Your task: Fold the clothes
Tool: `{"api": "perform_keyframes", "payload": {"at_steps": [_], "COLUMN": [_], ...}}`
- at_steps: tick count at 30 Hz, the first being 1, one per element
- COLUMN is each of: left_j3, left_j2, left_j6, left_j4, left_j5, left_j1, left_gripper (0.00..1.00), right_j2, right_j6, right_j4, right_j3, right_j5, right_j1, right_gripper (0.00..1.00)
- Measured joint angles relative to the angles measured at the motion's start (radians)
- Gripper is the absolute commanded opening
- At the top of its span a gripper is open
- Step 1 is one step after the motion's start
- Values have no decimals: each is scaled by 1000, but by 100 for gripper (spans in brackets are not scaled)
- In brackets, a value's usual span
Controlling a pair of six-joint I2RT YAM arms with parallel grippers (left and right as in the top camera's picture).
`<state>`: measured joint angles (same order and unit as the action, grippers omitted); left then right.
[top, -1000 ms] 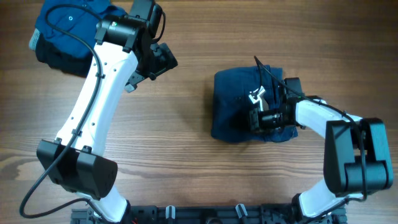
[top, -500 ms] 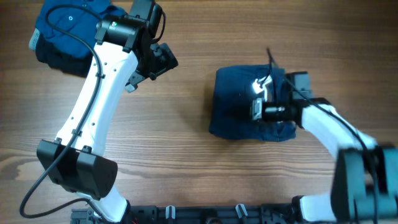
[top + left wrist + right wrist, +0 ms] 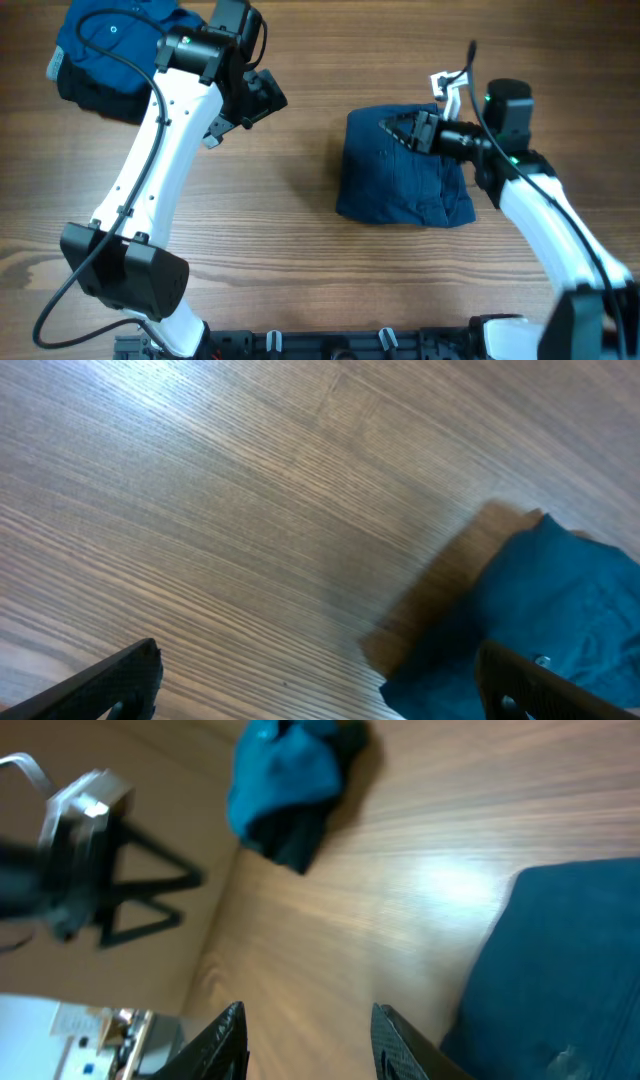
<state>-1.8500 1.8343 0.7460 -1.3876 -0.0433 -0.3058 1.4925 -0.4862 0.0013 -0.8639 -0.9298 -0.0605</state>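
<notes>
Folded dark-blue garment (image 3: 400,175) lies right of centre on the wooden table (image 3: 290,250). The right gripper (image 3: 413,133) sits over the garment's top edge, toward its upper-right corner, fingers pointing left across the cloth; overhead can't tell whether it touches. In the right wrist view the right gripper (image 3: 306,1025) has its fingers (image 3: 226,1035) spread, bare wood in the gap and nothing held; the folded garment (image 3: 560,950) fills the right side, just beside the right finger rather than between the two. The left gripper (image 3: 267,98) hangs over bare table up top, well apart from the folded garment, and a loose pile of blue clothes (image 3: 105,45) sits at the top-left corner behind its arm. In the left wrist view the left gripper (image 3: 318,660) is wide apart and empty, table and a bit of the garment between the tips, with a corner of the folded garment (image 3: 545,605) and its shadow at far right. Overhead and right wrist each show parts of both arms and both lots of clothing at once. Only the wrist views show the finger gaps. Right wrist also catches the pile of blue clothes (image 3: 290,770) far off, plus the blurred left gripper at left.
</notes>
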Motion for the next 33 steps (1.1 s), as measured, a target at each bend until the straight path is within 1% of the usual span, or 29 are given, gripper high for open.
{"api": "perform_keyframes", "payload": {"at_steps": [2, 3, 4, 6, 8, 10, 12, 16, 19, 23, 26, 29, 32, 33], "left_j3": [23, 34, 47, 72, 93, 106, 116, 120, 120, 121, 122, 123, 124, 124], "left_j2": [0, 0, 0, 0, 0, 0, 0, 0, 0, 0, 0, 0, 0, 0], "left_j6": [0, 0, 0, 0, 0, 0, 0, 0, 0, -15, -71, -119, -168, -187], "left_j4": [13, 16, 21, 25, 32, 35, 40, 42, 42, 66, 117, 140, 163, 170], "left_j5": [0, 0, 0, 0, 0, 0, 0, 0, 0, 16, 74, 133, 183, 198], "left_j1": [0, 0, 0, 0, 0, 0, 0, 0, 0, 0, 0, 0, -4, -6], "left_gripper": [100, 100, 100, 100, 100, 100, 100, 100, 100, 100, 100, 100, 100, 100], "right_j2": [90, 101, 186, 280, 363, 436, 497, 516, 514, 444, 282, 66, -108, -156], "right_j6": [-12, -23, -31, -53, -64, -65, -58, -44, -64, -119, -177, -246, -303, -319], "right_j4": [77, 84, 140, 206, 229, 233, 237, 246, 285, 320, 348, 378, 369, 359], "right_j3": [0, 0, 0, 0, -1, -1, -1, -9, -8, -4, -2, -3, -3, -3], "right_j5": [9, 15, 19, 23, 27, 33, 18, -74, -138, -192, -226, -278, -330, -345], "right_j1": [5, 6, 18, 41, 69, 93, 117, 150, 193, 240, 246, 246, 246, 246], "right_gripper": [41, 41, 40, 40, 41, 45, 52, 58, 62, 71, 84, 95, 99, 99]}}
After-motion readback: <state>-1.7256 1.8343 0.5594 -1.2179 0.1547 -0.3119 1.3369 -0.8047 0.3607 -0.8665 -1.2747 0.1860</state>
